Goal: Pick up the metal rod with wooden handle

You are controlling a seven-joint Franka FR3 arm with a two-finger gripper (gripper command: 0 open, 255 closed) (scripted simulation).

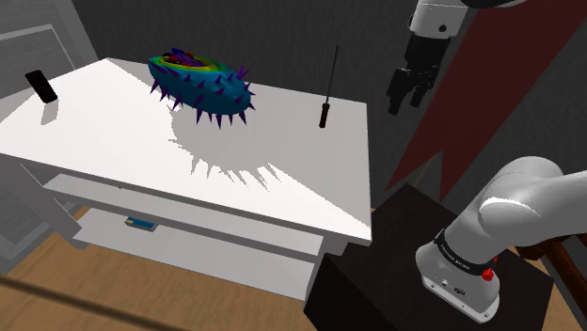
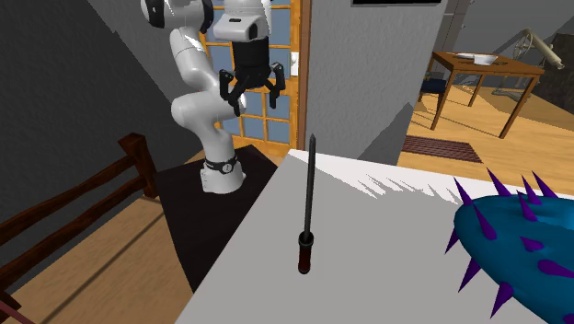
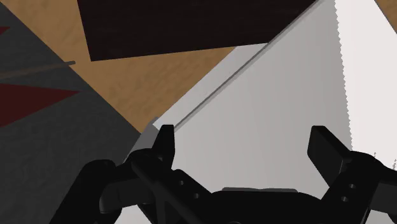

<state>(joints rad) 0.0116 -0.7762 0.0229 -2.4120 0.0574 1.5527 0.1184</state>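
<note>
My gripper (image 1: 405, 100) hangs released and empty, jaws wide apart, pointing down near the worktop's (image 1: 113, 141) far corner at the shoulder view's upper right. The arm rises from the stand (image 1: 376, 273) and folds over above it. In the wrist view the fingers (image 3: 167, 143) frame the white worktop's corner and wooden floor. The rod (image 1: 329, 86) stands upright on the worktop, well apart from the gripper, with its dark handle at its lower end. Left of it sits a spiky blue object (image 1: 202, 86). The second exterior view adds a paned door (image 2: 276, 55) behind the arm.
</note>
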